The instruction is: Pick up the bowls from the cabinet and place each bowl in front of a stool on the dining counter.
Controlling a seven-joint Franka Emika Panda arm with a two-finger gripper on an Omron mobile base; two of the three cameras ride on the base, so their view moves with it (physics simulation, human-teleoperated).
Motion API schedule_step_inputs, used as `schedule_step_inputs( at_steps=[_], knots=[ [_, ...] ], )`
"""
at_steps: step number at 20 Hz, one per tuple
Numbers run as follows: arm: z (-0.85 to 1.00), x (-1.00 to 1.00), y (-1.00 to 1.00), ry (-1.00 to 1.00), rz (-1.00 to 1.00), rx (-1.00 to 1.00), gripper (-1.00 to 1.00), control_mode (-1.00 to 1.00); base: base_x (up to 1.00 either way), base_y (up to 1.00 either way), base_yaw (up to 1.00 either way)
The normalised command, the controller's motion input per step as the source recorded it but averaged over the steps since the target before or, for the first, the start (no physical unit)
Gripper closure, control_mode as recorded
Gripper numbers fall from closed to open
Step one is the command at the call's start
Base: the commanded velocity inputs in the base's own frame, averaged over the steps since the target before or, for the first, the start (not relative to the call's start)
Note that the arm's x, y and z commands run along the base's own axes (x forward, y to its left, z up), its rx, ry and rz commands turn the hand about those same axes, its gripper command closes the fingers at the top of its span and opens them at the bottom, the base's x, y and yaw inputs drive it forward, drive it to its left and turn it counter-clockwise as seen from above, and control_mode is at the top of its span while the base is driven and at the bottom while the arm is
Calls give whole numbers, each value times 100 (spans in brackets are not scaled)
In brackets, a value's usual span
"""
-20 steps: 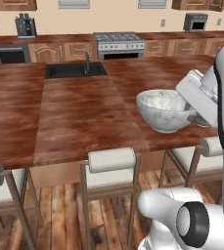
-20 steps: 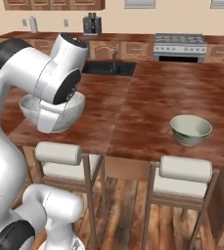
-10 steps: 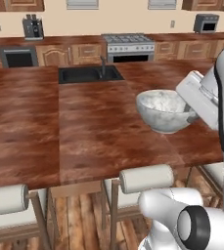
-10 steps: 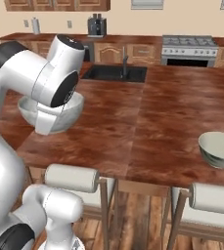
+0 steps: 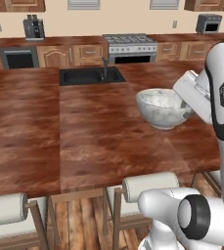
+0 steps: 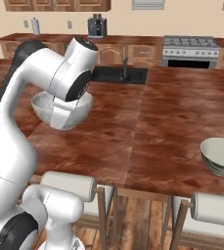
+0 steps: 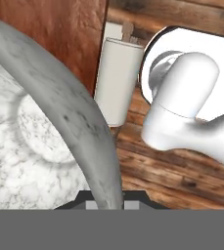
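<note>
The mottled grey-white bowl point(image 5: 161, 107) hangs upright just over the dining counter point(image 5: 84, 141), right of its middle, and my gripper point(image 5: 185, 104) is shut on its right rim. In the right base view my arm covers part of this bowl point(image 6: 46, 106). The hand view looks along the bowl's rim point(image 7: 86, 132), which sits between my gripper point(image 7: 106, 205)'s tips. A stool point(image 7: 118, 80) stands below the counter edge beyond it. The dark green-grey bowl point(image 6: 222, 155) rests on the counter at the far right, in front of a stool point(image 6: 213, 207). The cabinet is out of view.
A dark sink point(image 5: 89, 75) with a tap is set in the counter's far side. More stools point(image 5: 150, 188) point(image 5: 6, 210) line the near edge. A stove point(image 5: 130, 46) and low drawer units run along the back wall.
The whole picture has shifted to the right, so the base has driven left along the counter and slowed. The grey-white bowl stays in my grip, in the same place before the cameras.
</note>
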Motion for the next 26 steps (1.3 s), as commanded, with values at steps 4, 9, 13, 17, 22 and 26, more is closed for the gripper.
schedule_step_inputs(
  at_steps=[4, 9, 13, 17, 22, 26],
  knots=[
    [-73, 100, -50, 0, 2, 1, 100, -100, 0, 0, 0],
    [-91, 100, -30, 0, 1, 0, 100, -100, 0, 0, 0],
    [-100, 97, 0, 0, 3, 0, 100, -100, 0, 0, 0],
    [-100, 74, 5, 0, 2, 0, 100, -100, 0, 0, 0],
    [-90, 52, 12, 0, 0, 0, 100, -100, 0, 0, 0],
    [-68, 33, 10, 0, 0, 0, 100, -100, 0, 0, 0]
  ],
)
